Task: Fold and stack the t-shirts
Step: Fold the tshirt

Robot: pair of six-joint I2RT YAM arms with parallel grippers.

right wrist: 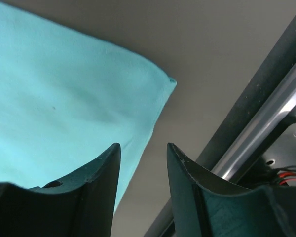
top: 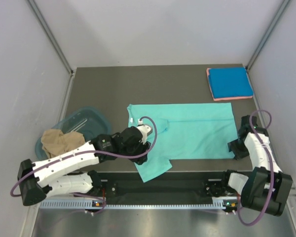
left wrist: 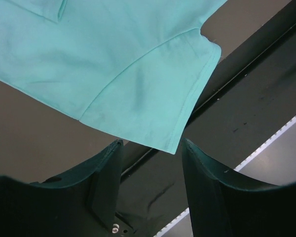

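Jaws open and empty: left gripper (left wrist: 152, 144) near the sleeve, right gripper (right wrist: 143, 146) over a corner.
Teal t-shirt (top: 197, 131) lies flat mid-frame, ready to fold; blue t-shirt (top: 230, 82) sits folded upper right.

Plain teal-green t-shirt (top: 197, 133), bright blue t-shirt (top: 230, 82), tan t-shirt (top: 61, 141), translucent teal tub (top: 94, 117).

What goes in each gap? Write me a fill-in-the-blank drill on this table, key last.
The crumpled cloth t-shirt in the translucent teal plastic tub is ____.
Under the folded bright blue cloth t-shirt shows a ____ edge.
The left claw hovers at a short ____ of the spread teal-green cloth t-shirt.
The right claw, jaws apart, holds ____.
Missing: tan; pink; sleeve; nothing.
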